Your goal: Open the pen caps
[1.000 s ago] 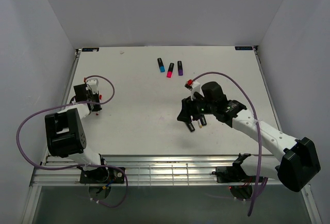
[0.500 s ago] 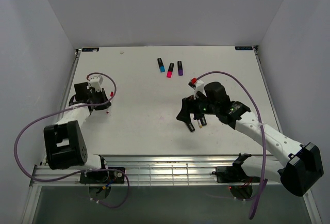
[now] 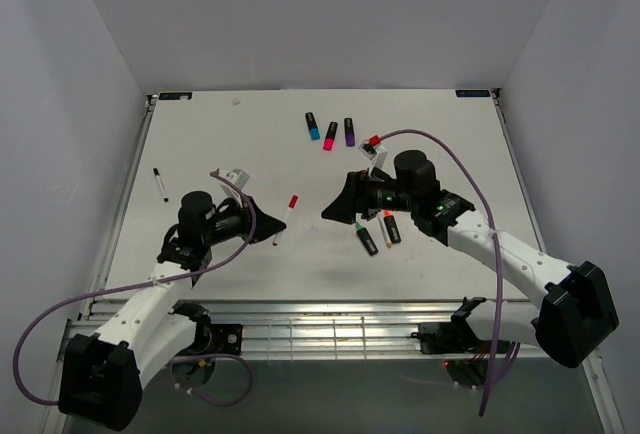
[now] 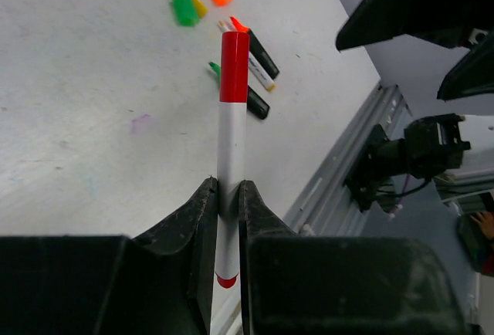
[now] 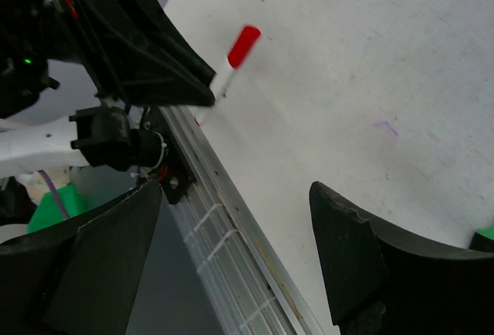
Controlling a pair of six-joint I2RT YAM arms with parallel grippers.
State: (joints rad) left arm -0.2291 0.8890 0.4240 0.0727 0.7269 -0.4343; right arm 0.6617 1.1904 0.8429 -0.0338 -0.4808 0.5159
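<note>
Above the table (image 3: 230, 144), the right claw (image 3: 333, 210) stands spread wide facing the left claw (image 3: 258, 222), which pinches a white pen (image 4: 230, 142) by its barrel. Its red cap (image 4: 234, 66) pokes out between them; a misaligned closing could grab barrel or twist the pen loose.

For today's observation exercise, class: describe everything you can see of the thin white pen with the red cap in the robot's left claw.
The white pen is thin, smooth and plastic-looking. Its red cap is on, at the end pointing away from the left claw. A small red mark shows near the other end. The claw's two black fingers pinch the white barrel. Nothing else touches the pen, which is held off the table.
</note>
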